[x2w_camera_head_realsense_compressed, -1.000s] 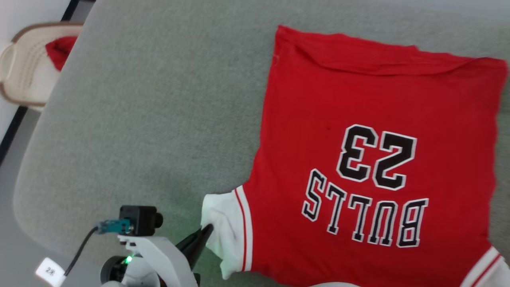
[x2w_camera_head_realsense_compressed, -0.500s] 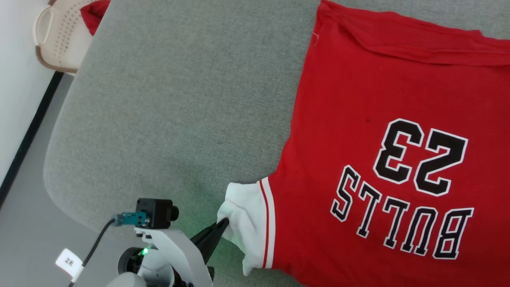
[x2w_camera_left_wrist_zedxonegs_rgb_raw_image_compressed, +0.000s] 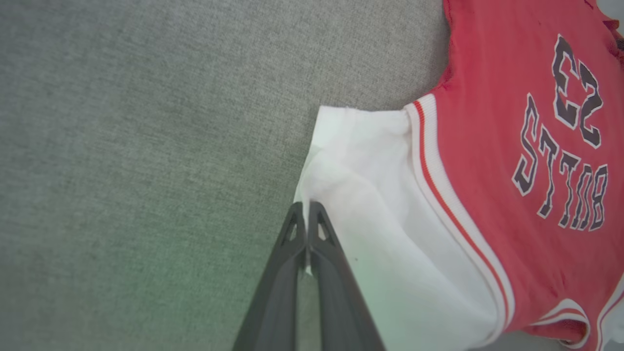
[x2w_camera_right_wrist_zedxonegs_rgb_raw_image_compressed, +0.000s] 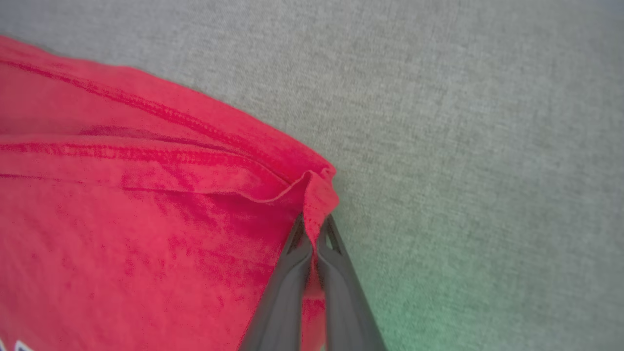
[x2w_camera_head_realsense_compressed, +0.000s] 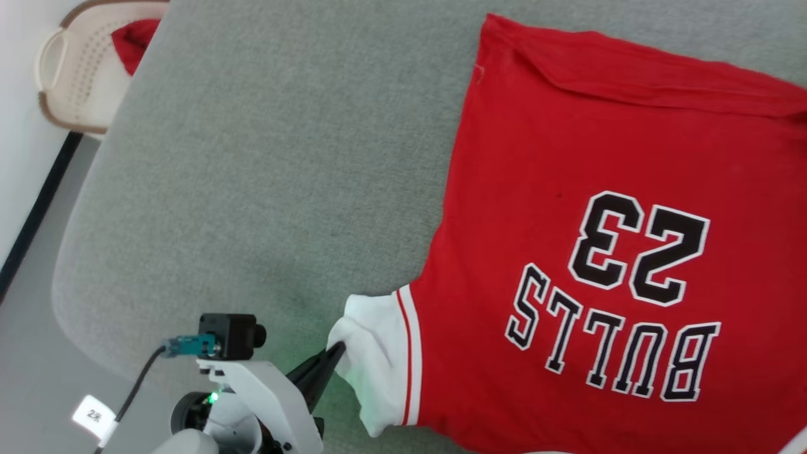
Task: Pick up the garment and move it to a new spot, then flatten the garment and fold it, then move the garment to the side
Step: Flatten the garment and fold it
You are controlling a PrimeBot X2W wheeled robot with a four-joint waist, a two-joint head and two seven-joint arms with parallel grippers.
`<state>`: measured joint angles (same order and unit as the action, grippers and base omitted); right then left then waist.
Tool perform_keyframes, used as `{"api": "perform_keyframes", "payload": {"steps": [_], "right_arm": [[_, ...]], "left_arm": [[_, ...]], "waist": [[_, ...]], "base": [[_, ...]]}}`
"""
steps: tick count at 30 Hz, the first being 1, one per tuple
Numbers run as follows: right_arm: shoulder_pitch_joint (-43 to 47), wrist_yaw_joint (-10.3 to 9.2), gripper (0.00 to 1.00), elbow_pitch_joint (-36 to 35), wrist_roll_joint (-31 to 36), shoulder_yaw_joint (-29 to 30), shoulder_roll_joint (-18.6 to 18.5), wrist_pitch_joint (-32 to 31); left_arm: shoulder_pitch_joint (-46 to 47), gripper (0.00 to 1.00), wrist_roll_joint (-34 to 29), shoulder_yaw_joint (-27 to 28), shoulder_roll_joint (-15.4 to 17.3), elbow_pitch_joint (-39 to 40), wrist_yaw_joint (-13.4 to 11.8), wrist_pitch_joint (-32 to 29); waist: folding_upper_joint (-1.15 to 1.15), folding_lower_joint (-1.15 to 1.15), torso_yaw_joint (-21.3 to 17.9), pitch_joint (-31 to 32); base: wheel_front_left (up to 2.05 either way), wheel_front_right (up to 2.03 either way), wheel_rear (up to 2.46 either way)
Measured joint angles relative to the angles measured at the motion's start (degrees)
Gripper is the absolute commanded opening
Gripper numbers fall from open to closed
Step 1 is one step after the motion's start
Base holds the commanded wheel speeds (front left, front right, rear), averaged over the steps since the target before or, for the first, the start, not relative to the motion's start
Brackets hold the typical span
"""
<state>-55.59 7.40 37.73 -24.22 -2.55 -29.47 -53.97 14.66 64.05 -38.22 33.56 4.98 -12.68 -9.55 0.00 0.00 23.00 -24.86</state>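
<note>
The garment (x2w_camera_head_realsense_compressed: 599, 208), a red jersey with black "BULLS 23" print upside down to me, lies spread on the grey padded surface (x2w_camera_head_realsense_compressed: 265, 176). Its white sleeve (x2w_camera_head_realsense_compressed: 372, 366) with red-striped trim points toward the lower left. My left gripper (x2w_camera_head_realsense_compressed: 335, 350) is shut, pinching the sleeve's edge (x2w_camera_left_wrist_zedxonegs_rgb_raw_image_compressed: 312, 195), as the left wrist view shows with the left gripper (x2w_camera_left_wrist_zedxonegs_rgb_raw_image_compressed: 306, 214) closed on white cloth. In the right wrist view my right gripper (x2w_camera_right_wrist_zedxonegs_rgb_raw_image_compressed: 314, 229) is shut on a red hem corner (x2w_camera_right_wrist_zedxonegs_rgb_raw_image_compressed: 319, 190) of the garment (x2w_camera_right_wrist_zedxonegs_rgb_raw_image_compressed: 122, 219), which bunches up between the fingers.
A beige perforated basket (x2w_camera_head_realsense_compressed: 75, 82) holding a small red cloth (x2w_camera_head_realsense_compressed: 133, 44) stands off the surface's far left corner. The grey surface's rounded edge (x2w_camera_head_realsense_compressed: 69, 271) runs along the left, with floor beyond. Bare grey fabric lies left of the garment.
The head camera shifted between frames, so the picture moved. The left gripper keeps hold of the white sleeve. The sleeve edge looks slightly more gathered at the fingertips.
</note>
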Motion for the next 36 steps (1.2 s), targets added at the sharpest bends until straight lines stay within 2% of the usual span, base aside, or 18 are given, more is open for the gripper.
{"api": "perform_keyframes", "payload": {"steps": [11, 22, 29, 36], "right_arm": [[10.63, 0.09, 0.0, -8.93, -9.5, -5.27, -3.15, -2.03], [27.13, 0.09, 0.0, -23.01, -16.75, -5.1, -6.33, -3.61], [39.4, 0.09, 0.0, -33.05, -18.47, -2.97, -5.83, -3.6], [51.46, 0.09, 0.0, -41.72, -18.5, 0.25, -3.16, -4.61]], "left_arm": [[-2.44, 0.0, 0.54, 1.87, 3.5, 2.09, -2.07, -0.02], [-5.86, 0.0, 1.46, 3.66, 7.13, 5.57, -4.49, -0.46], [-8.17, 0.0, 2.26, 4.71, 8.89, 7.34, -5.49, -0.15], [-9.59, 0.0, 2.58, 5.64, 10.17, 8.49, -6.34, 0.14]], "waist": [[0.0, 0.0, -4.98, 4.49], [0.0, 0.0, -10.43, 8.78], [0.0, 0.0, -13.59, 10.87], [0.0, 0.0, -16.4, 12.43]], "base": [[0.0, 0.0, 0.0], [0.0, 0.0, 0.0], [0.0, 0.0, 0.0], [0.0, 0.0, 0.0]]}}
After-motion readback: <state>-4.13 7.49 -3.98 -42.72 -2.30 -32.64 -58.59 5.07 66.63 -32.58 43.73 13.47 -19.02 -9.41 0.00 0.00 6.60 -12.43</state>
